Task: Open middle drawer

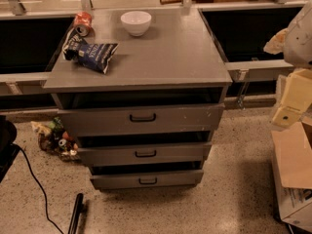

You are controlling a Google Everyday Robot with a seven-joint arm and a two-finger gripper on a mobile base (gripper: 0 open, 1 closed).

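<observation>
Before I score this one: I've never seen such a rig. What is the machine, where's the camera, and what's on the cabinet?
One camera looks down on a grey cabinet with three drawers; where it is mounted is not on record. The machine is a robot with one arm in view: the pale shape at the right edge, ending in the yellowish gripper, which hangs apart from the cabinet, touching no drawer. On top lie a white bowl, a red can and a blue snack bag. The middle drawer, the one to open, is not yet pulled out.
</observation>
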